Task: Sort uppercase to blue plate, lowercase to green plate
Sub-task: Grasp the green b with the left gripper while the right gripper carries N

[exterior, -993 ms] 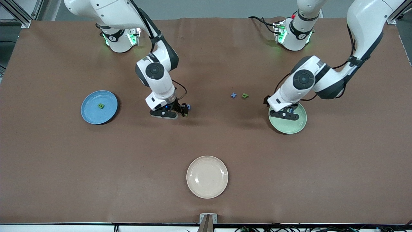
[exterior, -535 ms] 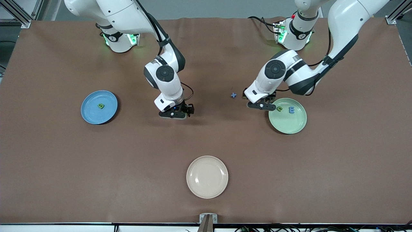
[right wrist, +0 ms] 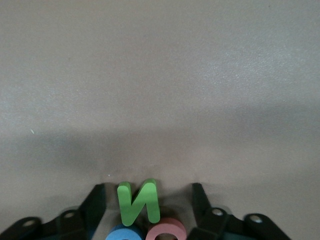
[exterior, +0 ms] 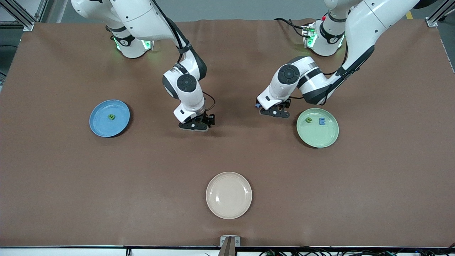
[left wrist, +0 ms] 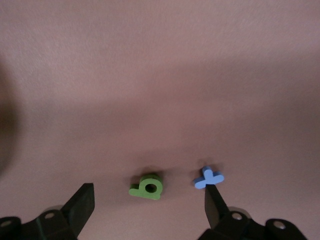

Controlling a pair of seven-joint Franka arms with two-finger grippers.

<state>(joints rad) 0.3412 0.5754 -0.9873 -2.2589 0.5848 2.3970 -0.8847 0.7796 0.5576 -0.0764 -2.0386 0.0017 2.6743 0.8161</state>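
At the right arm's end sits the round mid-blue plate (exterior: 109,118), a small flat green B (exterior: 111,117) already on it. The right gripper (right wrist: 149,200), spread wide, hangs low over the table with the stiff green N (right wrist: 138,202), a blue ring letter (right wrist: 124,233) and a pink ring letter (right wrist: 166,229) between its fingers. The left gripper (left wrist: 149,202) is open around the green b-shaped letter (left wrist: 147,186), the blue cross-shaped t (left wrist: 209,177) just beside one finger. These look light and rigid; pinching the flat edges seems best. The pale mint-green plate (exterior: 328,137) holds two letters.
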